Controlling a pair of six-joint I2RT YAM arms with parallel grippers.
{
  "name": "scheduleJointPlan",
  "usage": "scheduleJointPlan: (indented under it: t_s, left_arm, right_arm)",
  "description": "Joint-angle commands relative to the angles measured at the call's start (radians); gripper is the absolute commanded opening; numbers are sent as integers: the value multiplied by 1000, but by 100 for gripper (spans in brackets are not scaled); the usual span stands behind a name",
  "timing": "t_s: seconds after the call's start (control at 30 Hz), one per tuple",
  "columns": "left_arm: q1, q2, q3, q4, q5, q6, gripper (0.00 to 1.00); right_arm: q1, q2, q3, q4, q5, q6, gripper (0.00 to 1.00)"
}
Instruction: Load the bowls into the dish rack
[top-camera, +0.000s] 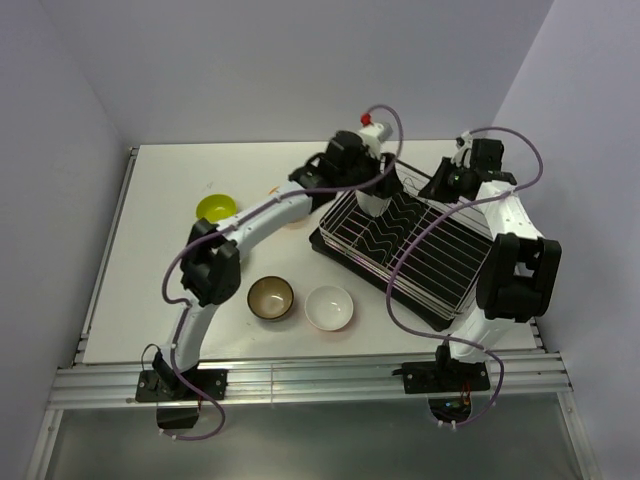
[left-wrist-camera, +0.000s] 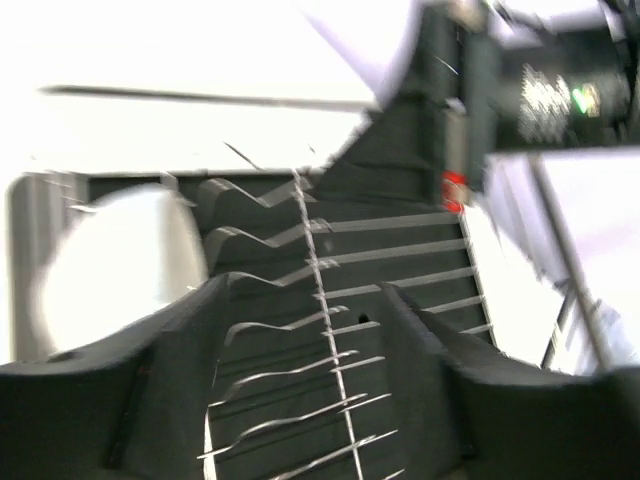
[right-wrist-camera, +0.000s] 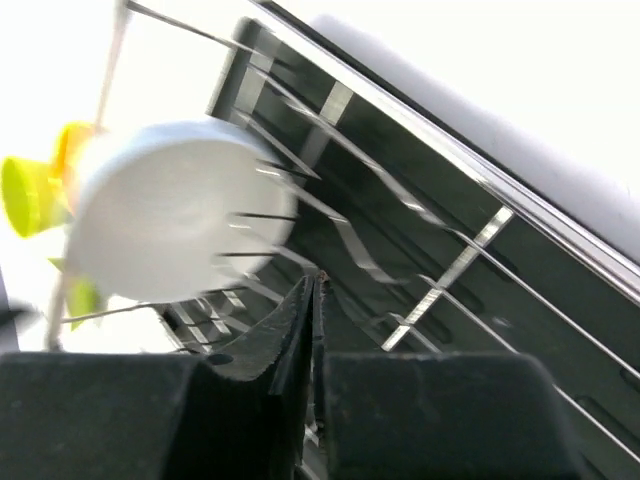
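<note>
Hanging agape over dish rack (left-wrist-camera: 400, 250) corner: left gripper (left-wrist-camera: 300, 400) beside white bowl (left-wrist-camera: 110, 270).

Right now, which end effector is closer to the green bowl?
Left. The left end effector hovers over the rack, right of the green bowl; the right end effector sits farther right.

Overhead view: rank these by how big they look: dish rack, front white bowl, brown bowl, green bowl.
1. dish rack, by far the largest.
2. white bowl and brown bowl: they look alike, so I won't rank them.
3. green bowl: looks slightly smaller, but it sits farther back, so unsure.
</note>
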Motion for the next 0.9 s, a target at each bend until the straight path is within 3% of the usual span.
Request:
scheduleJointPlan:
  t_s: [0.0,0.07,0.17,0.2,0.27,0.5,0.87]
  left_arm:
    - [66,-135,37,-2,89,-70,69]
    - [90,-155,39,-28,88,-96,71]
    - [122,-189,2,-41,53,-107,72]
    - [130,-195,-10,-47,39,-100,71]
    - [153,-216,-50,-44,16,-96,72]
    - [184,-265,-145,-51,-58,-87,74]
    - [199,-298,-262,-22,-93,-94,75]
  right_arm:
    - [24,-98,89,50,-31,1,11]
    - [35,-112,121,48,-55,23,15]
    - [78,-110,161,58,-65,78,30]
    - [105,-106,167,68,-66,115,40]
    - [138,-72,187,77,-80,150,48]
    - [250,11,140,191,-114,337,48]
    - [302,22,89,192,-20,383,49]
